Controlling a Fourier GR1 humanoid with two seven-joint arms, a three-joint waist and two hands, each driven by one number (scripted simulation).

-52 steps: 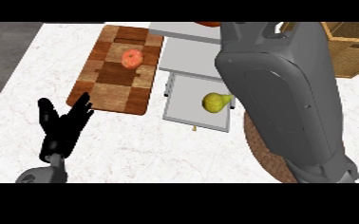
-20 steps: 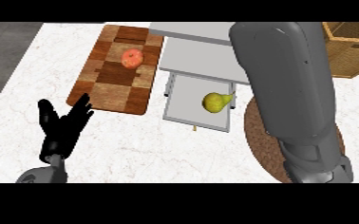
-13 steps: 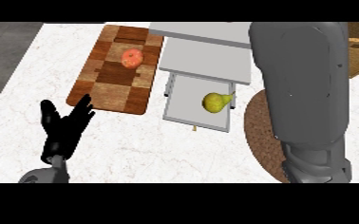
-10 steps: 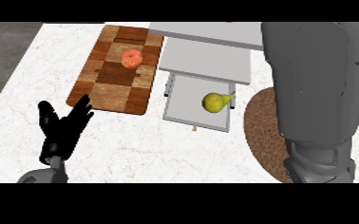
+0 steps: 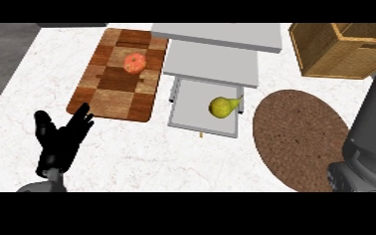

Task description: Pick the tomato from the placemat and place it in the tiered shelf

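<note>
The grey right forearm has been withdrawn to the near right corner; its hand is unseen. The small round orange-red fruit is left on the brown checkered wooden cutting board, far left. It is judged light, smooth and soft, best cupped round its middle. The black left hand is rested spread.

Red fruit on checkered cutting board; grey tiered shelf beside.
</note>
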